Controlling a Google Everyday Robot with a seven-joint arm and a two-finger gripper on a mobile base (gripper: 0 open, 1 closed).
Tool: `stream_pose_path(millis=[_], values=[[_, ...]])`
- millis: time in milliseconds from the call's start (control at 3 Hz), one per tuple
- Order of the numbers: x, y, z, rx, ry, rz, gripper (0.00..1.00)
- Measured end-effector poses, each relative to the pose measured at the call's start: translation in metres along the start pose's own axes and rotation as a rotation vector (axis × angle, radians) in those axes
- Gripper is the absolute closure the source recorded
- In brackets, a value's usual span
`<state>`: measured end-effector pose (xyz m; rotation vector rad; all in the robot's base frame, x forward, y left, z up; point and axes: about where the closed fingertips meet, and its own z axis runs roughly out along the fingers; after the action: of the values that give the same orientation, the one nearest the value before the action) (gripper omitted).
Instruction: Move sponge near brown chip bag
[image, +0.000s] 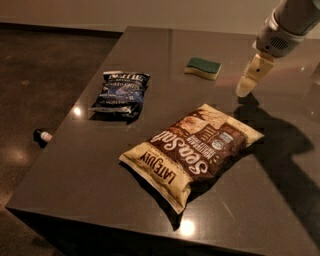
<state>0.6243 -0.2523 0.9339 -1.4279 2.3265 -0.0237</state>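
Gripper (245, 85) hangs at upper right, pointed down over the table (100, 165), right of the sponge and beyond the brown bag's far corner. Nothing is in it. Can't tell how far open it is, since from this angle it reads as one pale tapered shape. Its tip sits well above the table, with the shadow starting just beneath it and running toward the near right edge. The arm (285, 27) comes in from the top right corner, so my read is it's lining up on the sponge from the side and the grasp has not started.

Table: dark, glossy, everything lies flat on it.

Brown bag (192, 152): biggest item, mid-table, lying diagonally with its lettering upside down to the camera. It's the target, so it should stay put. There's free surface along its far edge, and that's the obvious drop zone.

Blue bag (121, 92): smaller, left of centre, well apart from both the brown bag and the sponge. It's a distractor and is out of the likely path.

Sponge (203, 68): far side of the table, green face up, yellow foam underneath, near the gripper but apart from it. It sits flat and clear of the bags, so a top-down pinch looks unobstructed. The carry to the brown bag looks short.

Small dark thing (42, 135) on the floor at left, off the table. Can't tell what it is, and it's irrelevant.
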Motion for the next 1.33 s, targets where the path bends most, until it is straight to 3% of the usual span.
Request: stream_pose_path(millis=[1000,1333], values=[[-0.069,-0.062,0.075,-0.041,-0.237,0.060,0.00],[-0.077,-0.074,0.100,-0.054,-0.234,0.080,0.00]])
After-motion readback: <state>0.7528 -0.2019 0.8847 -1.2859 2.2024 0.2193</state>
